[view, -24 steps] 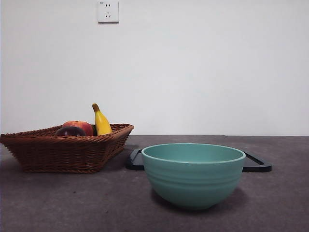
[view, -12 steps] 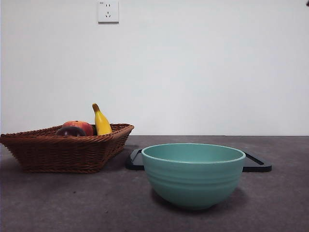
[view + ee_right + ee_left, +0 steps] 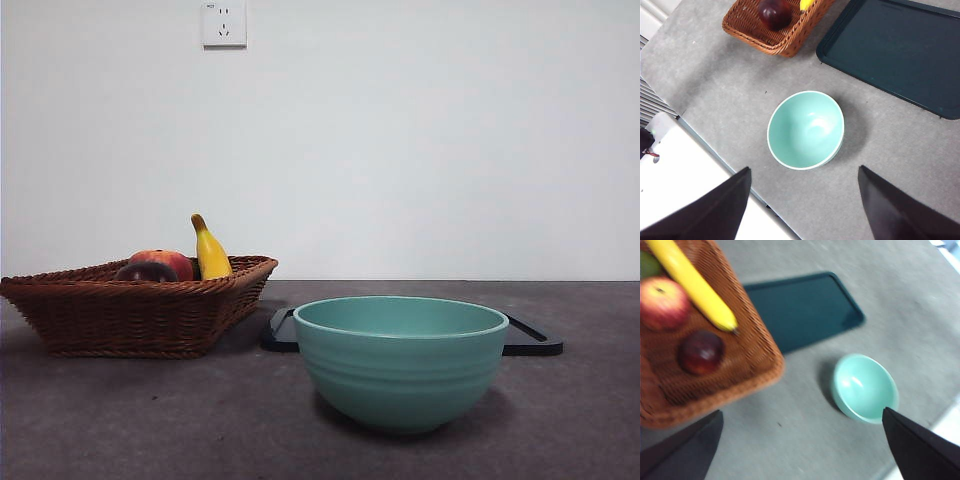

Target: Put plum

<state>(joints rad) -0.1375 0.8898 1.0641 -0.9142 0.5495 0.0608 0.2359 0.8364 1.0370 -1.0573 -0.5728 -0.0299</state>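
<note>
1. The plum (image 3: 701,352) is lying in the wicker basket (image 3: 757,347), near the basket's open corner – dark maroon, glossy, nothing touching it from above.
2. In the same basket, a red-orange apple (image 3: 661,302) is sitting just beside the plum, and a banana (image 3: 692,282) is stretching across next to both; a bit of green fruit (image 3: 649,264) is peeking in at the edge of the left wrist view.
3. From the front view, the plum (image 3: 146,271) is showing only as a dark dome over the basket (image 3: 130,315) rim, with the apple (image 3: 165,262) right behind it and the banana (image 3: 209,252) standing tilted, tip up.
4. A teal bowl (image 3: 401,362) is standing empty on the grey table (image 3: 150,420), apart from the basket; a dark tray (image 3: 530,338) is lying flat behind it.
5. The left gripper (image 3: 805,440) is hanging high over the table between basket and bowl, its jaws spread wide and holding nothing.
6. The right gripper (image 3: 802,200) is hovering over the bowl (image 3: 806,129), jaws likewise wide apart – nothing between them.
7. A white wall socket (image 3: 223,23) is sitting high on the wall; no readable writing or brand is showing on it or anywhere else.
</note>
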